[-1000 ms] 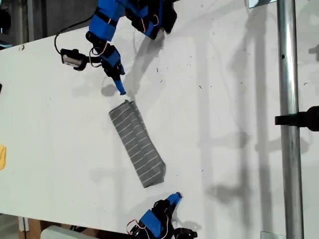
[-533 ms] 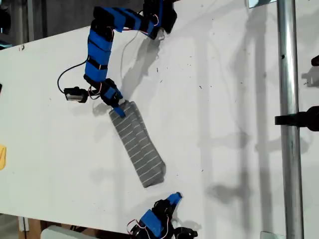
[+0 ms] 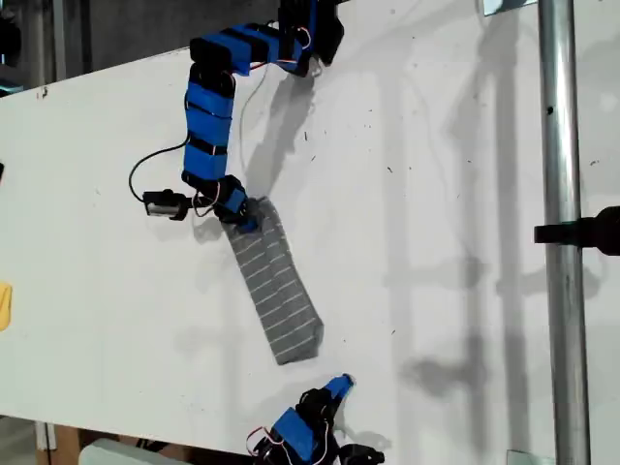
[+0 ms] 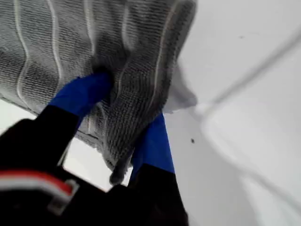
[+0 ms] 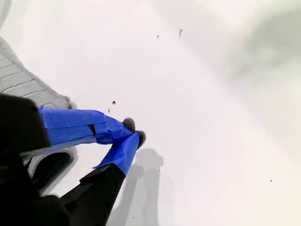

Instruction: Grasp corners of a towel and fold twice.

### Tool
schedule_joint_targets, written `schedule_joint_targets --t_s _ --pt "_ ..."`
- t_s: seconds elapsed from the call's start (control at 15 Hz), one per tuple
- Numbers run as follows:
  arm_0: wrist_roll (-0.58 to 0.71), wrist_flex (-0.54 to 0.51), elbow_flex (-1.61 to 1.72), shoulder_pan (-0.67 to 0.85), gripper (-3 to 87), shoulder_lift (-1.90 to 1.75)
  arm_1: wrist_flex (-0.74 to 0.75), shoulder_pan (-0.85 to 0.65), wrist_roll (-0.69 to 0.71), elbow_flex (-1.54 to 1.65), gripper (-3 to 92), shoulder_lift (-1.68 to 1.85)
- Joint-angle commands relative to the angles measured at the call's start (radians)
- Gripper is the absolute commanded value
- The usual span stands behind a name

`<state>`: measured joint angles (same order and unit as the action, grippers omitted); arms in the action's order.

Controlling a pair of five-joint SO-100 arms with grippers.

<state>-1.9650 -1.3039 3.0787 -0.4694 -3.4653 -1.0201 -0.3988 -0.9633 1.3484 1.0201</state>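
The towel (image 3: 277, 289) lies folded into a narrow grey strip with white stripes, running diagonally across the white table (image 3: 436, 194) in the exterior view. My first gripper (image 3: 243, 216) is down on the strip's far end and shut on the towel. In the first wrist view, bunched cloth (image 4: 136, 84) sits between the two blue fingers (image 4: 153, 141). My second gripper (image 3: 340, 386) rests near the table's front edge, just past the strip's near end, shut with nothing in it. Its fingertips (image 5: 134, 137) touch in the second wrist view, with the towel (image 5: 21, 80) beside them. The corners at the strip's near end can be made out.
A vertical metal pole (image 3: 560, 145) with a black clamp (image 3: 589, 232) stands at the exterior view's right. A yellow object (image 3: 5, 305) pokes in at the left edge. The first arm's base (image 3: 305, 29) sits at the table's back edge.
The first arm swung down from above the towel's far end onto it and shut on the cloth, nudging that end slightly rightward. The second arm stayed still.
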Motion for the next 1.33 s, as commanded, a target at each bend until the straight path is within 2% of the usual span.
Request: schedule_joint_targets --t_s 0.0,0.13,0.27,0.47,0.53,0.6,0.67,0.8,1.07,1.13,1.2,1.27 --pt "0.008 -0.008 -0.008 0.003 -2.9 -0.009 -0.086 0.107 -0.017 -0.034 -0.2 0.061" --pt "0.009 -0.008 -0.009 0.003 -2.9 -0.009 -0.152 0.141 -0.077 0.161 -0.2 0.291" --pt "0.018 -0.009 -0.009 0.008 -2.9 -0.009 -0.256 0.150 -0.190 0.483 -0.2 0.724" --pt "0.072 -0.021 -0.015 0.052 -2.9 -0.009 -0.623 0.249 -0.399 0.627 -0.3 1.216" --pt "0.083 -0.021 -0.017 0.064 -2.9 -0.009 -0.738 0.298 -0.468 0.595 -0.3 1.273" --pt "0.086 -0.021 -0.018 0.066 -2.9 -0.009 -0.778 0.321 -0.483 0.552 -0.3 1.278" --pt "0.086 -0.021 -0.018 0.066 -2.9 -0.009 -0.738 0.316 -0.466 0.523 -0.3 1.235" --pt "0.077 -0.021 -0.017 0.060 -2.9 -0.009 -0.476 0.296 -0.359 0.434 -0.3 0.979" --pt "0.044 -0.012 0.008 0.037 -2.9 -0.009 -0.103 0.330 -0.207 0.044 -0.2 0.430" --pt "0.040 -0.008 0.018 0.043 -2.9 -0.009 -0.005 0.342 -0.193 0.041 9.2 0.400" --pt "0.035 -0.003 0.031 0.052 -2.9 -0.009 0.023 0.344 -0.198 0.040 32.3 0.396" --pt "0.038 0.000 0.037 0.060 -2.6 -0.009 0.044 0.345 -0.173 0.043 44.8 0.439"
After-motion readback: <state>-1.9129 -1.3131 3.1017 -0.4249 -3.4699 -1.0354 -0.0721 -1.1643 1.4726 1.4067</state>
